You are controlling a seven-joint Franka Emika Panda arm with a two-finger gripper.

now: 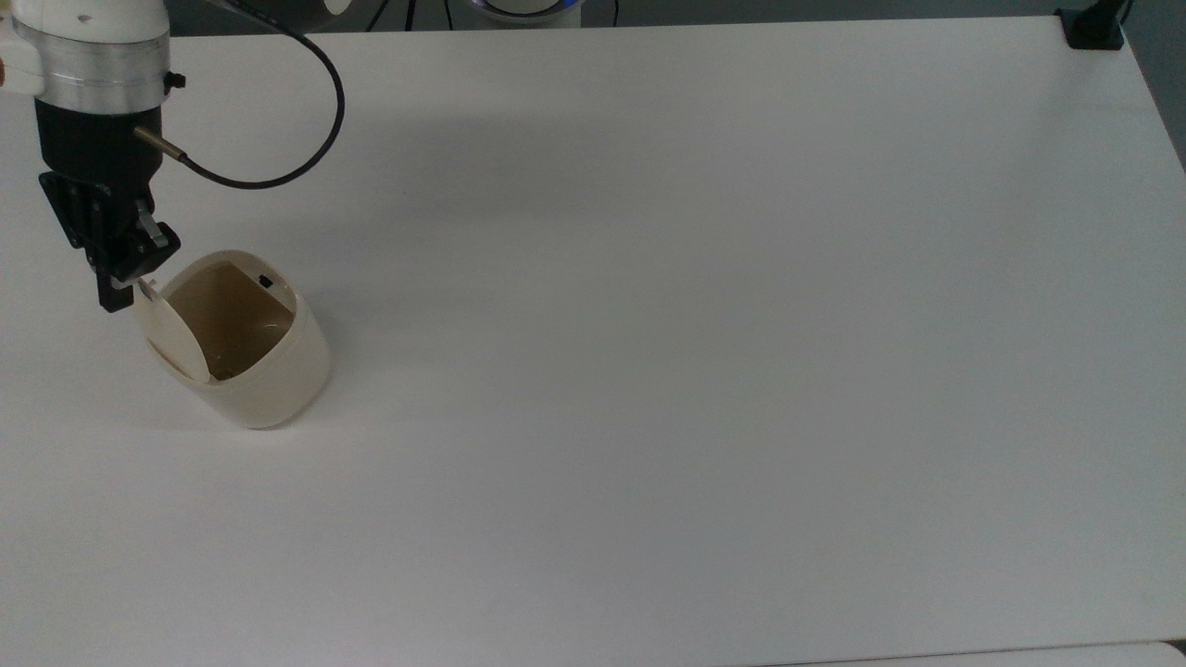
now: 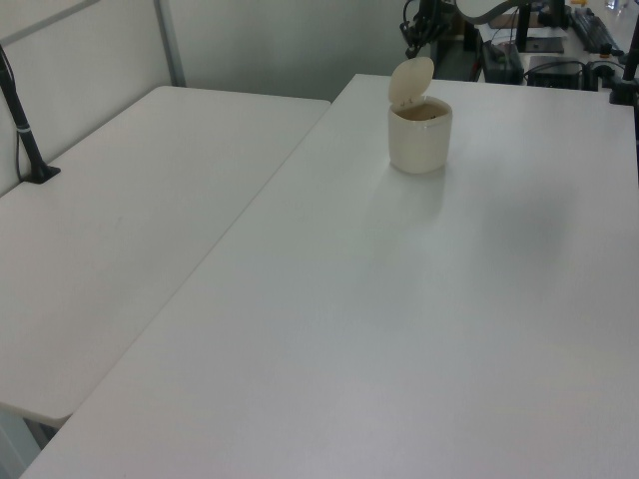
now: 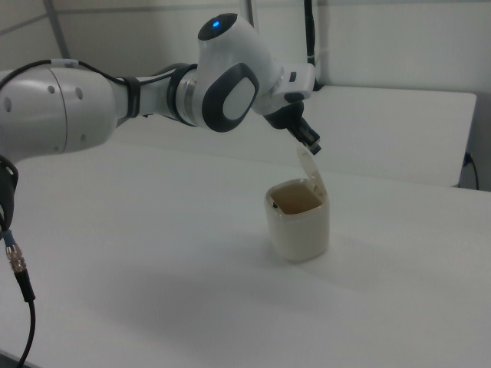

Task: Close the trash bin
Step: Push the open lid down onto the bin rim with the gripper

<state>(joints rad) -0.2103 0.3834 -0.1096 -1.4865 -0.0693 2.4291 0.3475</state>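
- While I watch the top view, I take the trash bin [image 1: 264, 371] as my landmark: it stands on the white table [image 1: 704, 324] toward the top view's left, well away from every edge but that one.
- Its mouth is open, tan inside, with the lid [image 1: 171, 333] standing nearly upright on the side away from the small black button [image 1: 265, 282].
- Just behind the lid's top edge I see the gripper [image 1: 120, 283], at or very near contact; I cannot tell how its jaws stand.
- My judgement: push from behind the lid's upper edge, across and down over the mouth toward the button, following the hinge arc.
- Pressing too low or sideways could slide or tip the light bin.
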